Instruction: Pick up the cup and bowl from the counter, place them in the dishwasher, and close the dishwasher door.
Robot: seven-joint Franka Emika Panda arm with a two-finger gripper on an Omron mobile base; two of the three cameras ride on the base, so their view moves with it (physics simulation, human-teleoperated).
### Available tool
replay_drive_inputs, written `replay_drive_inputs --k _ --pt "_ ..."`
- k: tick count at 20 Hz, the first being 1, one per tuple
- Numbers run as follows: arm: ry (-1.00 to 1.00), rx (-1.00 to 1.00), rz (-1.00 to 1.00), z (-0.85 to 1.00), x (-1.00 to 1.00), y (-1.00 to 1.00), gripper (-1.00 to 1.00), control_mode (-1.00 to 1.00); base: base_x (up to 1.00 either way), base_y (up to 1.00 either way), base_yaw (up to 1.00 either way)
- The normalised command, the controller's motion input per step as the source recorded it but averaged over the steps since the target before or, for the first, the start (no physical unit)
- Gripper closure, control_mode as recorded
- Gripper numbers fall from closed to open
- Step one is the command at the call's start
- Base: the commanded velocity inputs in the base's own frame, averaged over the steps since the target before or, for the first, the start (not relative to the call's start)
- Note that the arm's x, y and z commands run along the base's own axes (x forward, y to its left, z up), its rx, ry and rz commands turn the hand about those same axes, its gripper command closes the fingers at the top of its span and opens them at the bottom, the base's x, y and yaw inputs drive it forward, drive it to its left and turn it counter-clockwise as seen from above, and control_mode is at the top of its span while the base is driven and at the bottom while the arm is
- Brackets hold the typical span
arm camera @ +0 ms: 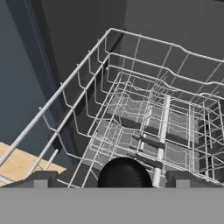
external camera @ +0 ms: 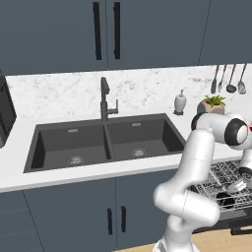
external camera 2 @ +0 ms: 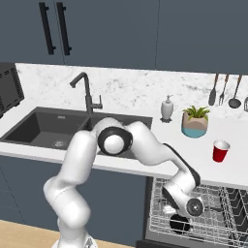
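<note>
The dark bowl [arm camera: 124, 173] lies in the silver wire rack [arm camera: 144, 109] of the dishwasher [external camera 2: 213, 213], near the rack's front left corner. My gripper [arm camera: 113, 180] hangs just above it, open. Its fingertips [arm camera: 41, 179] stand wide apart, with a gap on each side of the bowl. From the right base camera, the hand [external camera 2: 186, 210] is low over the rack and the bowl [external camera 2: 179, 224] sits beneath it. The red cup [external camera 2: 220, 151] stands upright on the white counter [external camera 2: 145, 145], right of the plant pot and above the rack.
A teal-and-beige plant pot [external camera 2: 195, 122] and a soap bottle [external camera 2: 167, 108] stand behind the cup. The dark double sink [external camera: 103, 142] with its tap [external camera: 105, 98] lies to the left. Utensils [external camera 2: 224, 91] hang on the wall. Wooden floor [arm camera: 17, 164] shows left of the rack.
</note>
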Motion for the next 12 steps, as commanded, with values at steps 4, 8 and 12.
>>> replay_drive_inputs --k 4,8,12 --pt "0.00 0.00 0.00 1.00 -0.09 -0.13 -1.00 -1.00 0.00 0.00 0.00" --pt "0.00 0.00 0.00 1.00 0.00 -0.07 -1.00 -1.00 0.00 0.00 0.00" --pt "0.00 0.00 0.00 1.00 0.00 0.00 -1.00 -1.00 0.00 0.00 0.00"
